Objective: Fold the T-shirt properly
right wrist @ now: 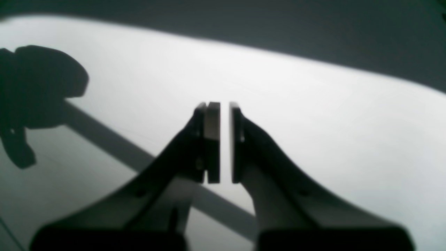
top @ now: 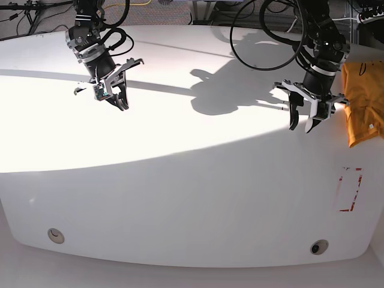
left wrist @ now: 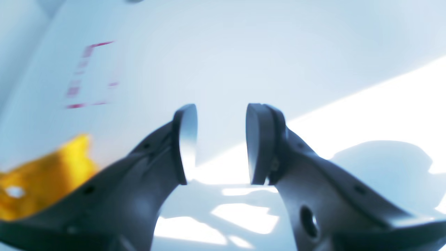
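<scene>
Across the room's middle, a big white table (top: pixel 192 198) with a curved near edge takes most of the base view, half in hard sunlight, half in shade. At its far right edge lies the T-shirt (top: pixel 363 102), orange-yellow, bunched into a compact pile, tiny white tag showing; part runs out of frame. Left arm hangs just beside it, left gripper (top: pixel 303 120) pointing down over bare tabletop, jaws parted to a middling gap, nothing between them; left wrist view confirms empty pads and shows the shirt low at frame left. Right gripper (top: pixel 119 96) sits well apart, far left of the table, above the surface, jaws nearly together with a thin slit, holding nothing. Red dashed rectangle mark (top: pixel 350 189) near the right front edge. Two small round fittings (top: pixel 56 234) near the front rim, left and right. Cables and stands behind the far edge. Wide bare surface between the arms; arm shadows fall there.
</scene>
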`<state>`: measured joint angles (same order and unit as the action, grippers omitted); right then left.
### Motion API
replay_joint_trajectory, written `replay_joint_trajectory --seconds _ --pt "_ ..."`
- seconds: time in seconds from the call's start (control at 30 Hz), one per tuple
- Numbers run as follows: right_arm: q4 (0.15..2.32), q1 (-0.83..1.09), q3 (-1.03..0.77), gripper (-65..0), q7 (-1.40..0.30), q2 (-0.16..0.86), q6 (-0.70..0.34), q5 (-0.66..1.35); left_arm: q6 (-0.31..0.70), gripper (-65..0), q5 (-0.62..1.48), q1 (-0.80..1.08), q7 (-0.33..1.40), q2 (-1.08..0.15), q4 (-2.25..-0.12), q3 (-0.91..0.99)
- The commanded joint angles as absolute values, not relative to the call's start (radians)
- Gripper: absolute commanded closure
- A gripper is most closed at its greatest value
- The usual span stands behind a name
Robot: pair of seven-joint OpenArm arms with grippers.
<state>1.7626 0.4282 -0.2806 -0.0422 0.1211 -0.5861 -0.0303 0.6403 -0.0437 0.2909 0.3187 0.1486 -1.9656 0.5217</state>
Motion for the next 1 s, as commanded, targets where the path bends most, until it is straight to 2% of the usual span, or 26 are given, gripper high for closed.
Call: replay_joint_trajectory --seconds 0.0,0.2,0.63,0.8,0.97 --pt "1.742 0.492 -0.302 -3.6 0.004 0.136 -0.584 -0.002 0.601 -21.7 -0.045 0.367 0.232 0.157 -1.985 0.507" --pt "1.761 0.644 -0.328 -3.6 0.004 0.136 -0.591 0.064 0.515 -21.7 -0.054 0.588 0.237 0.157 -1.986 0.395" --pt "1.87 0.987 -0.32 -3.6 0.004 0.093 -0.591 0.139 0.506 -21.2 -0.053 1.098 0.236 0.157 -1.979 0.248" --pt "1.844 1.092 -0.32 -3.6 0.004 0.071 -0.591 0.137 0.506 -16.2 -0.053 1.194 0.234 0.157 -1.933 0.22" --pt "1.722 1.136 -0.294 -3.6 0.005 0.054 -0.591 0.134 0.506 -15.6 -0.056 1.194 0.234 0.127 -1.805 0.229"
